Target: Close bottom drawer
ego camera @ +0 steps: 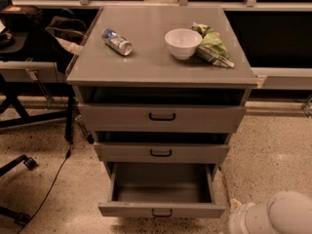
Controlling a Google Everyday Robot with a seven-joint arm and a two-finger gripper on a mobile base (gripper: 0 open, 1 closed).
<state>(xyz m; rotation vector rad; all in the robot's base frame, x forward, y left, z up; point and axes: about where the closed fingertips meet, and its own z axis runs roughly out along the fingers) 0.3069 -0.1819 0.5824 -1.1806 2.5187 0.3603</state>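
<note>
The bottom drawer (161,209) of the grey cabinet stands pulled far out. Its inside is empty and its small black handle (162,212) sits at the centre of the front panel. The mid drawer (161,152) and the top drawer (161,117) above it are each out a little. My gripper is out of view. Only a white rounded part of my arm (275,216) shows at the bottom right corner, on the floor side just right of the bottom drawer's front corner and apart from it.
On the cabinet top (146,62) lie a can (117,41) on its side, a white bowl (183,43) and a green bag (212,45). A black chair base (14,165) and a cable (53,179) are on the floor at the left.
</note>
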